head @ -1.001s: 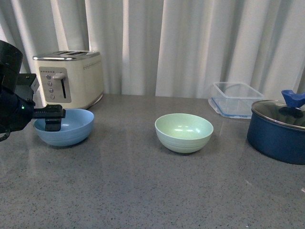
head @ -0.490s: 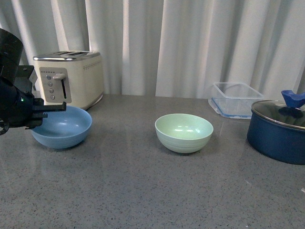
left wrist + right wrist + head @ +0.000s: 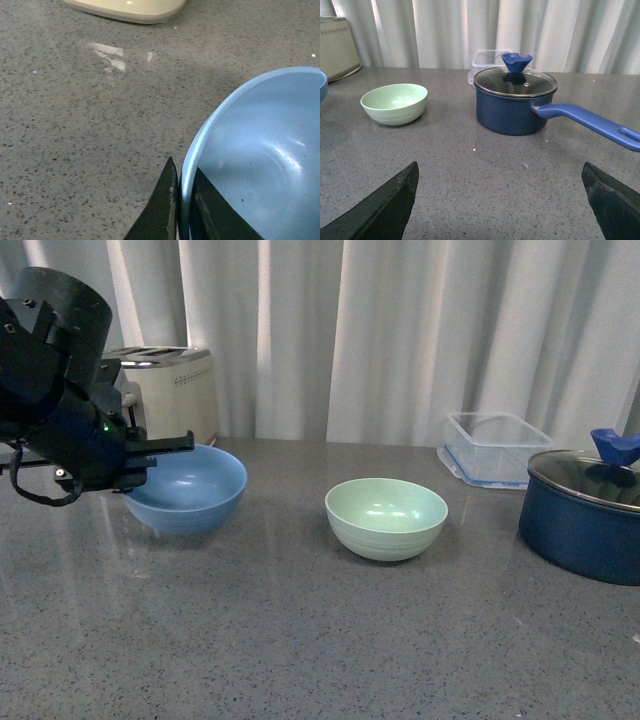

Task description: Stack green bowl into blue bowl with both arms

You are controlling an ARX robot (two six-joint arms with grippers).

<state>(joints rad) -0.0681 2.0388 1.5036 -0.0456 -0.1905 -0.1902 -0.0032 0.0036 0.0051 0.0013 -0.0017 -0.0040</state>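
The blue bowl (image 3: pixel 190 488) hangs tilted a little above the grey counter at the left, held by its left rim. My left gripper (image 3: pixel 138 466) is shut on that rim; in the left wrist view one finger lies outside and one inside the blue bowl (image 3: pixel 260 160), with the gripper (image 3: pixel 182 200) pinching the wall. The green bowl (image 3: pixel 386 517) sits upright at the counter's middle, also seen in the right wrist view as the green bowl (image 3: pixel 394 103). My right gripper (image 3: pixel 500 200) stands open above bare counter, well away from both bowls, and does not show in the front view.
A cream toaster (image 3: pixel 170 390) stands at the back left behind my left arm. A clear plastic box (image 3: pixel 495 448) and a navy pot (image 3: pixel 585 515) with glass lid stand at the right; the pot's long blue handle (image 3: pixel 590 122) reaches towards my right gripper.
My left gripper has lifted the blue bowl off the counter and carried it to the right, towards the green bowl. The green bowl has not moved.
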